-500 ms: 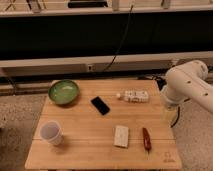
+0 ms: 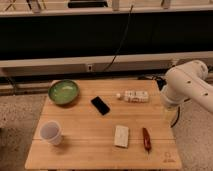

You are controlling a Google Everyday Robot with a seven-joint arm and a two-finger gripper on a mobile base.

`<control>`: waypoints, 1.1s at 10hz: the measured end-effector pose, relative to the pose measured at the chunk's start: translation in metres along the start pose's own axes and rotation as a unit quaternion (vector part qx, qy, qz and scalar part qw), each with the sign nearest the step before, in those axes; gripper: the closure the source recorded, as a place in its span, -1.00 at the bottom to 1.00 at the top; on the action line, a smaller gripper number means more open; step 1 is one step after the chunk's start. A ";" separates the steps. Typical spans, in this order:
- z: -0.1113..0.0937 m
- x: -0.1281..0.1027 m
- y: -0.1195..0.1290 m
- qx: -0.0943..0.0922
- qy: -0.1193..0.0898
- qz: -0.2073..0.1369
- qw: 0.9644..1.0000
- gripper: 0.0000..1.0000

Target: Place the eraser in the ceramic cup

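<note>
Wooden table [image 2: 90,147], end effector [image 2: 168,103] at right edge, eraser [image 2: 100,105] well left

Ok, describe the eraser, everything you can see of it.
The eraser is a small, flat off-white rectangular block. It lies flat on the wooden table, toward the front edge, right of the green bowl. Only the tabletop touches it. The claw is out of sight; the white arm stands at the table's right edge, well apart from it.

No text or number can be read; a faint mark [image 2: 168,160] on the tabletop's [image 2: 90,145] near-right corner is illegible. The gripper is out of sight past the arm [image 2: 185,85] at right.
</note>
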 end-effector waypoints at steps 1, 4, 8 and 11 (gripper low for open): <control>0.000 0.000 0.000 0.000 0.000 0.000 1.000 -0.60; 0.000 0.000 0.000 0.000 0.000 0.000 1.000 -0.60; 0.000 0.000 0.000 0.000 0.000 0.000 1.000 -0.60; -0.001 -0.011 -0.009 0.005 0.003 -0.017 1.000 -0.60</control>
